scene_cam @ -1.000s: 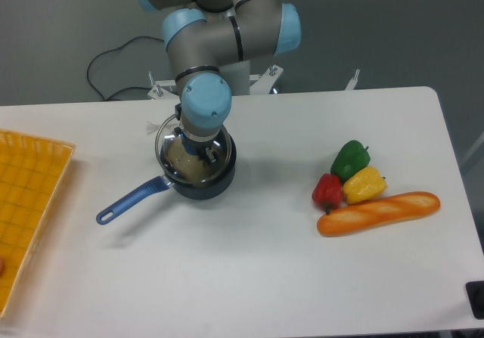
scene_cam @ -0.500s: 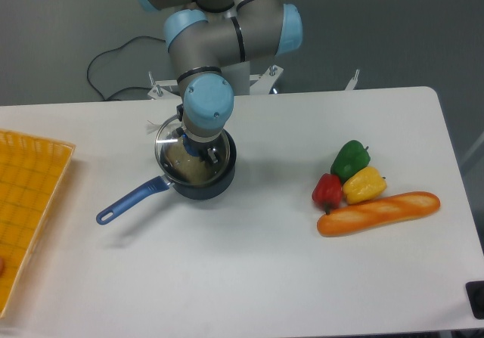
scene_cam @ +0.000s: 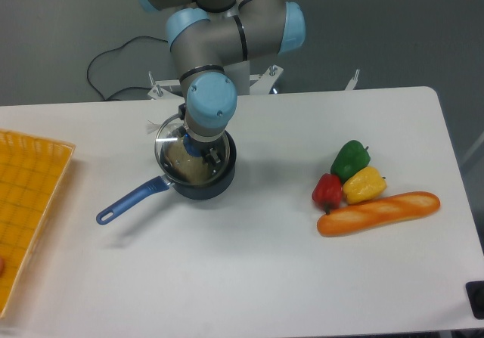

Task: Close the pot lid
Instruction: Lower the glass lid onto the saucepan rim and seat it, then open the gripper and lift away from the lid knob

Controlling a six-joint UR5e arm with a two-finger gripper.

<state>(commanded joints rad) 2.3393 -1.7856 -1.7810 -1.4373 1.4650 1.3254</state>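
Note:
The dark navy pot (scene_cam: pixel 206 189) stands left of the table's middle, its blue handle (scene_cam: pixel 128 202) pointing front-left. The clear glass lid (scene_cam: pixel 172 160) with its metal rim lies over the pot's mouth, shifted a little to the back-left so the rim overhangs there. My gripper (scene_cam: pixel 200 150) comes down at a slight tilt onto the lid's centre. I cannot tell whether its fingers are open or shut around the blue knob, which the wrist mostly hides.
A green pepper (scene_cam: pixel 350 159), a red pepper (scene_cam: pixel 327 192), a yellow pepper (scene_cam: pixel 364 184) and a bread loaf (scene_cam: pixel 378 212) lie at the right. An orange-yellow tray (scene_cam: pixel 26 202) sits at the left edge. A black cable (scene_cam: pixel 113 69) loops behind the table.
The arm's wrist has shifted slightly to the right over the pot. The lid and pot look almost unchanged.

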